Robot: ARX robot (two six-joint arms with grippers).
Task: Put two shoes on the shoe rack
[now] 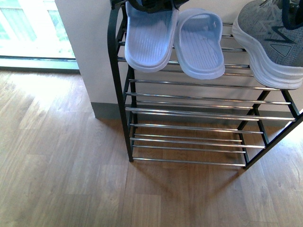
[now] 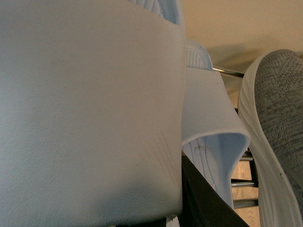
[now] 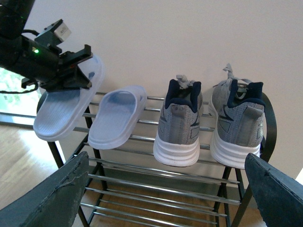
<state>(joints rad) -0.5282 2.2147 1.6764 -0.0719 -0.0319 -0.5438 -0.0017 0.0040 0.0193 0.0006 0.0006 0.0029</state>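
Left gripper (image 3: 71,71) clamped on leftmost sandal (image 3: 64,111) over rack (image 3: 142,137) top | right gripper (image 3: 156,189) spread wide, empty

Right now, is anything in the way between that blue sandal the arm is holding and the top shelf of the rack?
Nothing visible. The left pincer holds the outer sandal by its strap, right at the top shelf of the shoe rack. The other sandal lies beside it and the two sneakers sit further along.
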